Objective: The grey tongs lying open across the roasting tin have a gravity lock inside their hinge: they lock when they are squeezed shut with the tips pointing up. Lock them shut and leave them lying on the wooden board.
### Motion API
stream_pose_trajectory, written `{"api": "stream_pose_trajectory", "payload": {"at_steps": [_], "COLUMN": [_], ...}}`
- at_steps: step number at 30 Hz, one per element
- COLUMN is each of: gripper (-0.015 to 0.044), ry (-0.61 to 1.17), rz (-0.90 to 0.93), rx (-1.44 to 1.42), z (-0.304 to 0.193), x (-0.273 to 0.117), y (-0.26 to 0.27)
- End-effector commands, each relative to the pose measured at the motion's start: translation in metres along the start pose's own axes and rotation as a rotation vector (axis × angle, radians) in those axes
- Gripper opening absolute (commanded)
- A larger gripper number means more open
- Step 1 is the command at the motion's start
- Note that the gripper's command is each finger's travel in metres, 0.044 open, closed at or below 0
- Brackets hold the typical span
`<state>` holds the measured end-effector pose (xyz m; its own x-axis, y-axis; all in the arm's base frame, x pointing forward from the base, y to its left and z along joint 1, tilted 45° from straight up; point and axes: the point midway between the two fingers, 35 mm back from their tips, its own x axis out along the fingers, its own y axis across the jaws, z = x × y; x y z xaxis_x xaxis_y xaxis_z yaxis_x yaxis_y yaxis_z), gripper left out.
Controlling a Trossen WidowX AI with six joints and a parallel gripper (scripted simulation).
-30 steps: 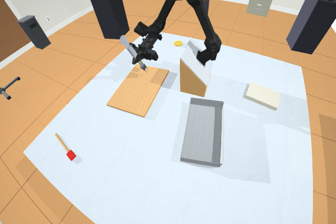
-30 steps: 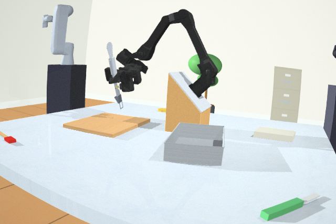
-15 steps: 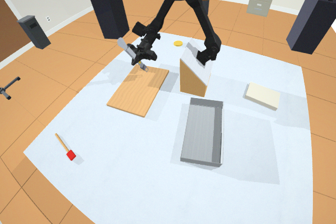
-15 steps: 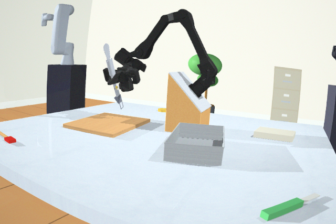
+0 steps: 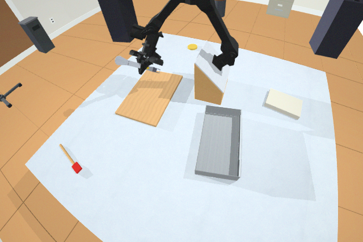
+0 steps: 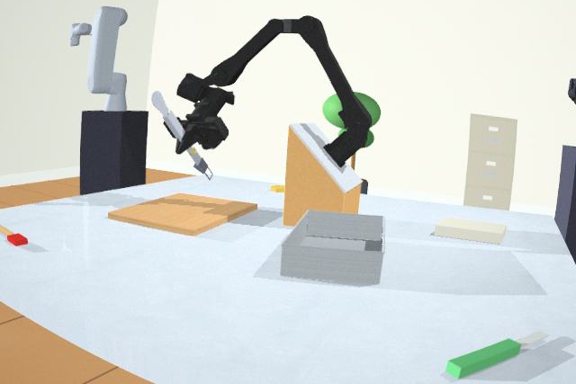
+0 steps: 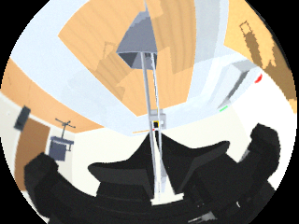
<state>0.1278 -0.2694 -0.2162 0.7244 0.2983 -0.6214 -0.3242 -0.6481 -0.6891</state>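
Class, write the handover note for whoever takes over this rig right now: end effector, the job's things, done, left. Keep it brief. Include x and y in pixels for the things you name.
End effector (image 5: 142,71) (image 6: 179,149): shut on the tongs (image 5: 130,62) (image 6: 172,125) (image 7: 148,89), held in the air, slanting, rounded tips up, hinge end down.
Wooden board (image 5: 149,98) (image 6: 181,214) (image 7: 98,42): flat on the table, tongs not on it.
Roasting tin (image 5: 216,142) (image 6: 332,261): tongs are out of it.
Done: tongs lifted and squeezed together, tips up. Whether the lock has caught, I cannot tell.
Left: check the lock, lay the tongs on the board, release.
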Motion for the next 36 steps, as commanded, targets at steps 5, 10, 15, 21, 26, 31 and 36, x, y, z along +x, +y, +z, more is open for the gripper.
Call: {"api": "stream_pose_trajectory", "payload": {"at_steps": [5,10,15,21,26,31,36], "gripper": [-0.015,-0.015,-0.015,-0.015,-0.015,-0.015,-0.015], "ry": [-0.218,-0.353,-0.489,-0.642,-0.762,-0.777,-0.777], "rz": [0.005,0.008,0.011,0.016,0.021,0.022,0.022], "rx": [-0.006,-0.009,-0.019,-0.037,-0.049,-0.051,-0.051], "z": [-0.005,-0.008,-0.012,-0.017,-0.022,-0.023,-0.023], "x": [0.006,0.006,0.005,0.0,-0.005,-0.006,-0.006], "y": [0.001,-0.002,-0.007,-0.014,-0.022,-0.023,-0.023]}}
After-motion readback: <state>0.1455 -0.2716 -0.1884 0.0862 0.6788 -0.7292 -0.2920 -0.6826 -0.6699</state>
